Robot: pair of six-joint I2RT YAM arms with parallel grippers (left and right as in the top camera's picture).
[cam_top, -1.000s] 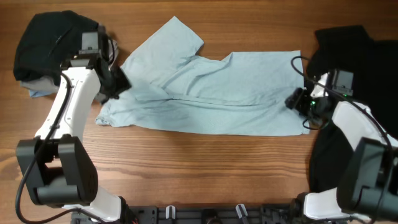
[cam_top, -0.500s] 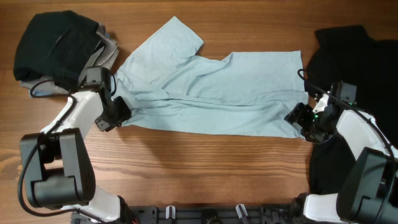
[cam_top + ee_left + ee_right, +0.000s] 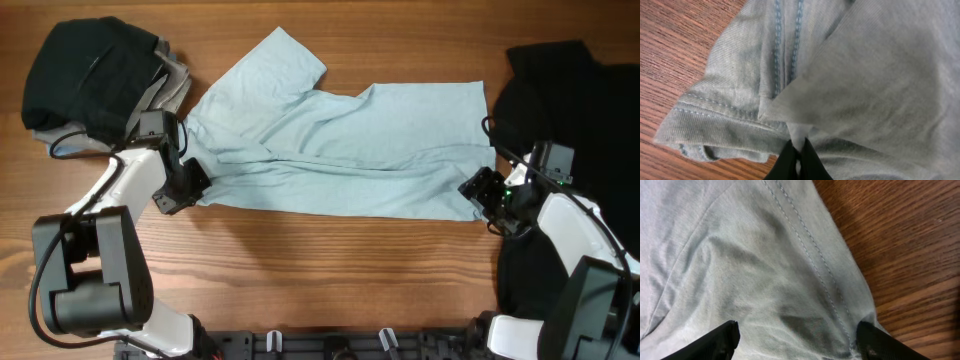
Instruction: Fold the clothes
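A pale light-blue T-shirt (image 3: 340,150) lies spread across the middle of the wooden table, one sleeve pointing to the back left. My left gripper (image 3: 188,182) is at the shirt's left front corner, shut on a pinch of its fabric (image 3: 799,137). My right gripper (image 3: 484,195) is open over the shirt's right front corner, its fingers (image 3: 797,340) wide apart above the stitched hem (image 3: 810,255). A large black shirt (image 3: 585,120) lies at the right edge. A pile of black and grey pieces (image 3: 95,75) sits at the back left.
Bare wood table (image 3: 320,270) runs along the front. The black pile at the back left has a blue piece under it. My right arm lies over the black shirt. A black rail (image 3: 330,345) runs along the front edge.
My left gripper moved forward from the sleeve area to the shirt's left front corner and closed on it. My right gripper shifted forward to the right front corner. The shirt's left edge was drawn in.
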